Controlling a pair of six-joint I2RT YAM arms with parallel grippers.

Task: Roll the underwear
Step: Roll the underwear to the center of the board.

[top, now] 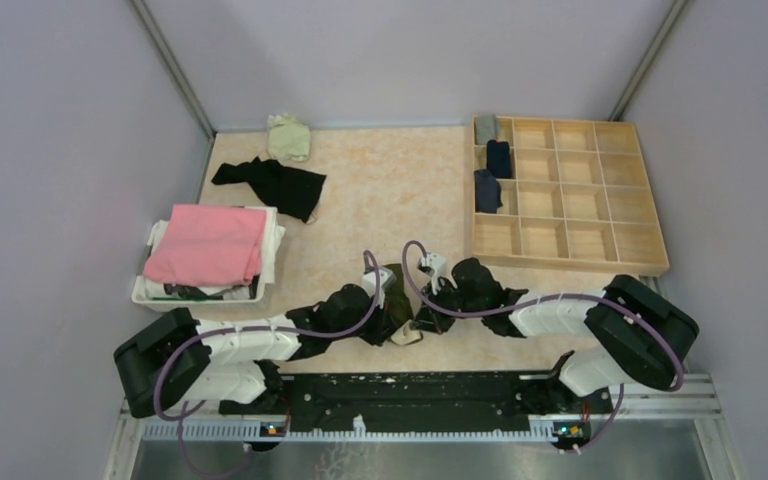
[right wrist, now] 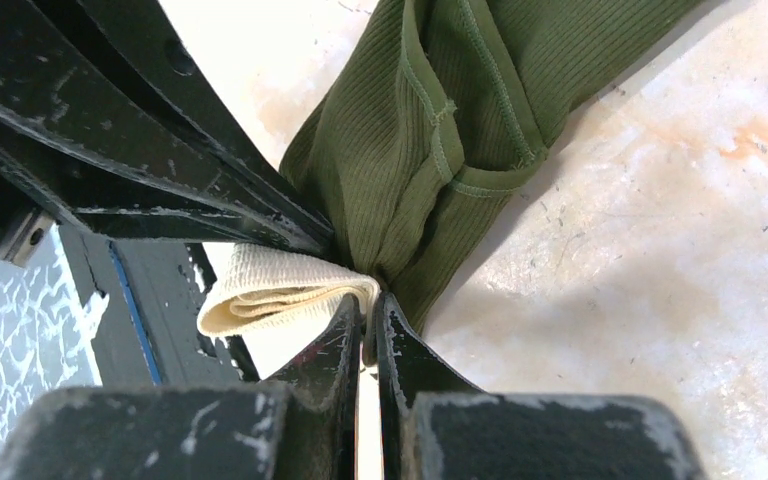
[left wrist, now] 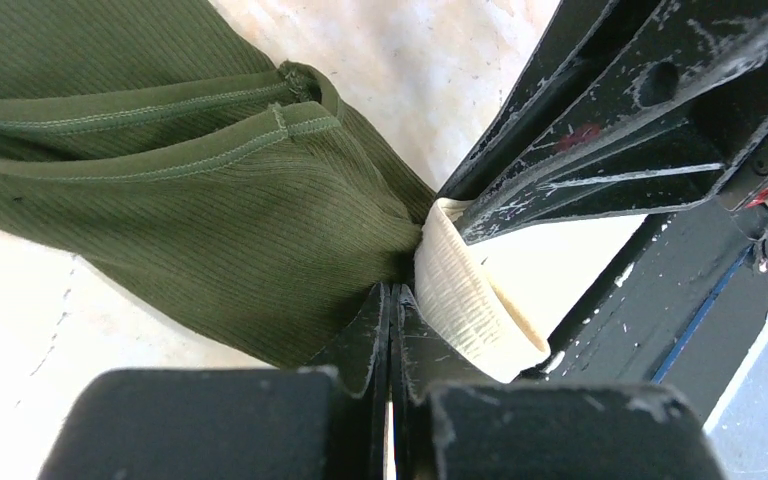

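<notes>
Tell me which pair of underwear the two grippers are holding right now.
The olive green pair with the cream waistband: the left gripper and right gripper both pinch it. The black garment lies loose farther back; the rolled ones sit in the wooden tray.

We observe a bench (top: 390, 190) with a mottled beige-and-orange surface. Plain pale lavender panels enclose it on three sides: the rear wall (top: 400, 50), the left wall (top: 50, 150) and the right wall (top: 745, 150). A grey metal post stands in each rear corner, the left post (top: 172, 68) and the right post (top: 646, 60). A scuffed black beam (top: 420, 462) runs along the near edge. The light is even and diffuse, and shadows are soft.
</notes>
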